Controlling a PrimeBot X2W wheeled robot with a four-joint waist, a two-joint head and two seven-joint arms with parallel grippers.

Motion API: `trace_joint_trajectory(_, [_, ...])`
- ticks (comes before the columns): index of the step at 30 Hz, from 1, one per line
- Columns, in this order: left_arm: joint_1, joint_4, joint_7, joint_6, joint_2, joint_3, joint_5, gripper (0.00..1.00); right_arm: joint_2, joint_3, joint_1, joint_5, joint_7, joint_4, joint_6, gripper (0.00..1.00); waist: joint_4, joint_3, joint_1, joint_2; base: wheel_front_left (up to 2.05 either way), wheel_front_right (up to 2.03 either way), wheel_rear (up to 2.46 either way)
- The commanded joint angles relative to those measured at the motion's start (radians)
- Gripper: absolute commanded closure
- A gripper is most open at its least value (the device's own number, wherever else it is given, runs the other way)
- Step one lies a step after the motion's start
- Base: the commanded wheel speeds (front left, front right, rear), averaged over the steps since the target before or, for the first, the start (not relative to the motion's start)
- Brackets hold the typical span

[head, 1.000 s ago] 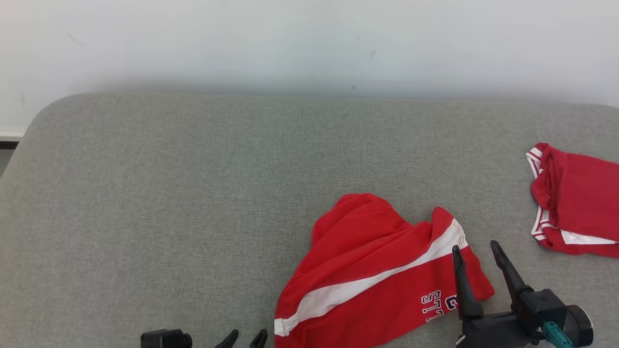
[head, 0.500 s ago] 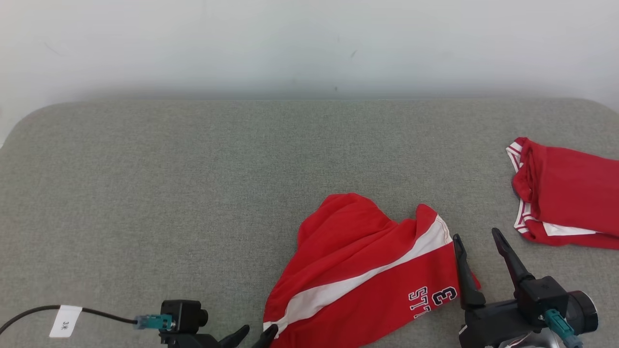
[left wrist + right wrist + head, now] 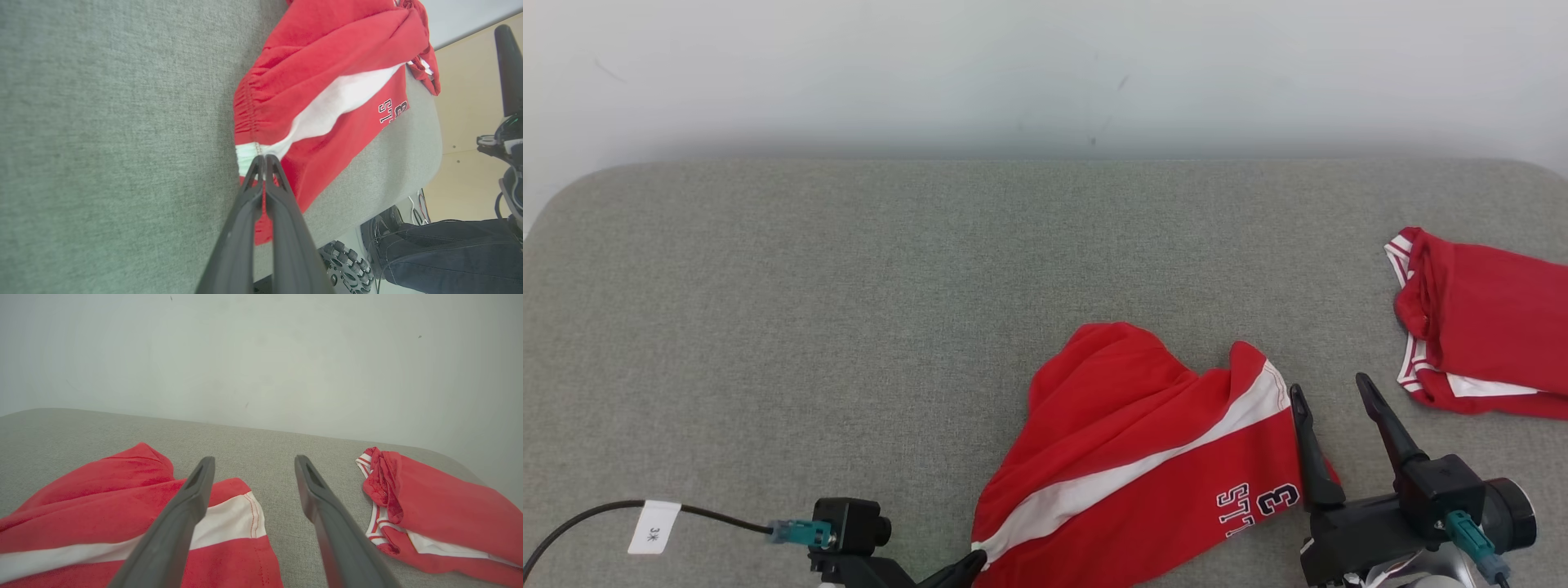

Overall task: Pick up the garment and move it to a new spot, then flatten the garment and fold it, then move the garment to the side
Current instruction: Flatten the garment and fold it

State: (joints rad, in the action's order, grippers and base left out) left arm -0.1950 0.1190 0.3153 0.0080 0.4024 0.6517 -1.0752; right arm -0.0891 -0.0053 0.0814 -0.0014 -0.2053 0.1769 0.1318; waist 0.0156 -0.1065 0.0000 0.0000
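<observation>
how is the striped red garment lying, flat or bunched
Bunched: the striped red garment humps up in loose folds on the grey cushion, not spread flat.

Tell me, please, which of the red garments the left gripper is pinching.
The red shorts with the broad white stripe, pinched at the waistband by the left gripper; the thin-trimmed red garment lies apart.

Your head camera looks forward and down over the grey cushion (image 3: pixel 849 286) from well above. Your left wrist camera sits very near and rolled sideways, looking along the left gripper (image 3: pixel 263 160), whose jaws pinch the waistband of the red shorts (image 3: pixel 327 61). Your right wrist camera sits low behind the right gripper (image 3: pixel 254 459), facing the wall (image 3: pixel 261 355). Left of its spread jaws lie the same shorts, and right of them the second red garment (image 3: pixel 441 506), which the head view shares.
</observation>
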Motion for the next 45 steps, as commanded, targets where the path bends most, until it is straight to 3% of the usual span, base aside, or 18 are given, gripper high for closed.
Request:
trace_joint_trajectory(1, [-0.01, -0.004, -0.001, -0.009, -0.003, 0.005, -0.01, 1.0, -0.006, 0.003, -0.001, 0.003, 0.001, -0.001, -0.003, 0.0, 0.002, 0.0, 0.0, 0.0, 0.0, 0.0, 0.0])
trace_joint_trajectory(6, [-0.008, -0.02, -0.012, -0.017, -0.004, 0.001, -0.012, 1.0, -0.021, 0.013, 0.02, 0.011, 0.011, 0.003, -0.003, 0.0, 0.008, -0.002, 0.0, 0.0, 0.0, 0.0, 0.0])
trace_joint_trajectory(11, [-0.005, -0.039, -0.042, 0.003, 0.021, -0.028, 0.006, 1.0, -0.042, -0.013, 0.03, 0.006, 0.069, 0.012, -0.003, 0.0, 0.013, -0.004, 0.0, 0.0, 0.0, 0.0, 0.0])
trace_joint_trajectory(19, [0.029, -0.092, -0.058, 0.026, 0.036, -0.039, 0.012, 1.0, -0.085, -0.042, 0.111, 0.044, 0.339, 0.083, -0.003, 0.0, 0.018, -0.021, 0.0, 0.0, 0.0, 0.0, 0.0])
trace_joint_trajectory(27, [-0.009, -0.11, -0.046, 0.026, 0.02, -0.024, 0.02, 1.0, -0.127, 0.034, 0.227, 0.144, 0.577, 0.165, -0.003, 0.0, 0.038, -0.058, 0.0, 0.0, 0.0, 0.0, 0.0])
trace_joint_trajectory(33, [-0.021, -0.101, -0.041, 0.024, 0.013, -0.013, 0.028, 1.0, -0.145, 0.084, 0.281, 0.171, 0.664, 0.204, -0.003, 0.0, 0.049, -0.07, 0.0, 0.0, 0.0, 0.0, 0.0])
trace_joint_trajectory(34, [-0.024, -0.1, -0.041, 0.023, 0.011, -0.012, 0.028, 1.0, -0.149, 0.089, 0.289, 0.175, 0.672, 0.209, -0.003, 0.05, 0.051, -0.07, 0.0, 0.0, 0.0, 0.0, 0.0])
trace_joint_trajectory(35, [-0.026, -0.097, -0.041, 0.021, 0.009, -0.01, 0.029, 1.0, -0.151, 0.096, 0.293, 0.179, 0.68, 0.213, -0.003, 0.22, 0.053, -0.071, 0.0, 0.0, 0.0, 0.0, 0.0])
trace_joint_trajectory(37, [-0.03, -0.093, -0.041, 0.02, 0.006, -0.007, 0.03, 1.0, -0.147, 0.098, 0.297, 0.191, 0.697, 0.224, -0.003, 0.33, 0.056, -0.071, 0.0, 0.0, 0.0, 0.0, 0.0])
trace_joint_trajectory(41, [-0.029, -0.088, -0.045, 0.018, 0.002, -0.004, 0.028, 1.0, -0.142, 0.112, 0.288, 0.213, 0.745, 0.239, -0.003, 0.26, 0.059, -0.069, 0.0, 0.0, 0.0, 0.0, 0.0])
trace_joint_trajectory(42, [-0.028, -0.088, -0.046, 0.018, 0.002, -0.004, 0.027, 1.0, -0.145, 0.114, 0.287, 0.217, 0.75, 0.239, -0.003, 0.51, 0.059, -0.07, 0.0, 0.0, 0.0, 0.0, 0.0])
trace_joint_trajectory(45, [-0.027, -0.087, -0.048, 0.016, 0.002, -0.004, 0.025, 1.0, -0.148, 0.117, 0.283, 0.222, 0.765, 0.24, -0.003, 0.63, 0.059, -0.071, 0.0, 0.0, 0.0, 0.0, 0.0])
